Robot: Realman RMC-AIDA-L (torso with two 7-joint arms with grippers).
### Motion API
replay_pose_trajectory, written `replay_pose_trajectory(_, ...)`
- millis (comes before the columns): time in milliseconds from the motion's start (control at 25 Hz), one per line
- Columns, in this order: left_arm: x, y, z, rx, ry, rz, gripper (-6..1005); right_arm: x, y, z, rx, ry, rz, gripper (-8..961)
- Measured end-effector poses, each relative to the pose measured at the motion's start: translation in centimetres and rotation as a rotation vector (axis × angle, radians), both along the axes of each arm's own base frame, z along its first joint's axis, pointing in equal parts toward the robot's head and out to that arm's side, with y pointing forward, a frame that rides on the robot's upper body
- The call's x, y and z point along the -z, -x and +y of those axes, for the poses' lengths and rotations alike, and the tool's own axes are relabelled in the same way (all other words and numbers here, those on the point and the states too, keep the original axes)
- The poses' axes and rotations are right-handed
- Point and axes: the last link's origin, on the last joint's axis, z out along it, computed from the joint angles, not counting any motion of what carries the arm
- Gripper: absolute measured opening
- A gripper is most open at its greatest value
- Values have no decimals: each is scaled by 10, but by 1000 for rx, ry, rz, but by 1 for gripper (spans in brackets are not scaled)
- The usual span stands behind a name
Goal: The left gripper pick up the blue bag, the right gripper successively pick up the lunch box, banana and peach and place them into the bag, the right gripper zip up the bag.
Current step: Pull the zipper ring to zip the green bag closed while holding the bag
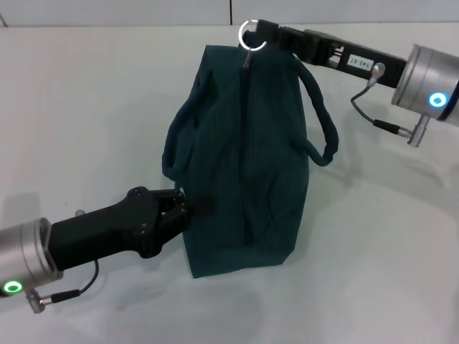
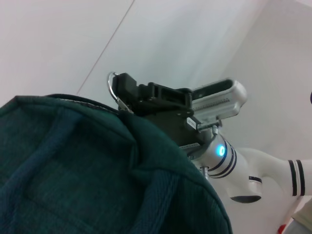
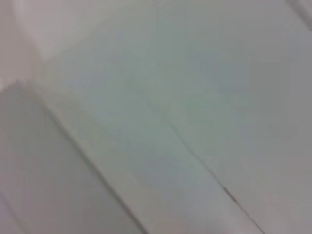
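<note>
The blue bag (image 1: 244, 158) stands on the white table, its zipper running closed along the top, one loop handle hanging on each side. My left gripper (image 1: 188, 206) is shut on the bag's near left edge. At the bag's far top end, my right gripper (image 1: 267, 34) is shut on the metal ring pull (image 1: 251, 34) of the zipper. The left wrist view shows the bag (image 2: 87, 170) close up, with the right gripper (image 2: 127, 95) holding the ring (image 2: 111, 85) beyond it. Lunch box, banana and peach are out of view.
The white table (image 1: 86, 107) stretches around the bag on all sides. A seam in the backdrop (image 1: 231, 11) runs behind the table. The right wrist view shows only pale surface.
</note>
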Motion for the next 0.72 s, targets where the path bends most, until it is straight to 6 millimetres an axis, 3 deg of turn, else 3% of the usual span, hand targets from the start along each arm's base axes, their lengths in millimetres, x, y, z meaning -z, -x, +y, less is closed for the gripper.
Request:
replay_pose_trajectory(280, 1, 2, -3, 12, -1, 14, 109, -7, -16, 1, 130, 22, 104, 3)
replay_pose_trajectory(720, -7, 6, -15, 25, -12, -21, 130, -7, -32, 5, 215, -11, 94, 4)
